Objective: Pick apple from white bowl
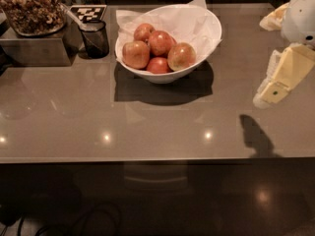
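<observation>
The white bowl (210,37), lined with crumpled white paper, stands at the back middle of the grey table. It holds several apples. The apple (181,56) with the yellow-green blush lies at the bowl's right front, next to redder ones. My gripper (262,63) hangs over the table's right side, well to the right of the bowl and above the surface. Its two pale yellow fingers (280,77) are spread apart with nothing between them. Its shadow falls on the table below it.
A small black mesh cup (95,38) stands just left of the bowl. A metal box (34,50) with a container of nuts (30,9) on top is at the back left. The table's front edge (147,159) runs across the lower middle.
</observation>
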Controlling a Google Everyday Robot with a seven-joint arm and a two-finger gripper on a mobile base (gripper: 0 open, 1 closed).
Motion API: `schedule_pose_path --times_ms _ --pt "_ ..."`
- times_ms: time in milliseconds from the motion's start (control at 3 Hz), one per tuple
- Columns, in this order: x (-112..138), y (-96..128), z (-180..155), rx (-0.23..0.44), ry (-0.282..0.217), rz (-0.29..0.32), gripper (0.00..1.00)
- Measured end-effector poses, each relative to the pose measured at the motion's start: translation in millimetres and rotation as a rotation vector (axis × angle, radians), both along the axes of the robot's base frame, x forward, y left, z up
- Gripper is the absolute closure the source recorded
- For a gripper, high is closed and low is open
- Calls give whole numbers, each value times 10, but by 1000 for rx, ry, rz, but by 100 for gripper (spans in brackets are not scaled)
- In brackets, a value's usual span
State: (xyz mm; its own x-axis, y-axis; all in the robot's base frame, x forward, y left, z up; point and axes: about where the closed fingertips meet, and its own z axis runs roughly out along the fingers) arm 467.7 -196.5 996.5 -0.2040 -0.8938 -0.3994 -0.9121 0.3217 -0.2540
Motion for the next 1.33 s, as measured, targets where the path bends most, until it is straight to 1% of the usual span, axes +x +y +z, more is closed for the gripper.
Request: schedule_pose_path --times_ms 333,667,1000,1333 --pt "2 -32 -9 27 -11 -44 0" --pt "243 25 -54 133 -28 -122 0" --pt "595 211 -55 222 -46 -153 0" --pt "611 212 -58 226 -48 -157 0"
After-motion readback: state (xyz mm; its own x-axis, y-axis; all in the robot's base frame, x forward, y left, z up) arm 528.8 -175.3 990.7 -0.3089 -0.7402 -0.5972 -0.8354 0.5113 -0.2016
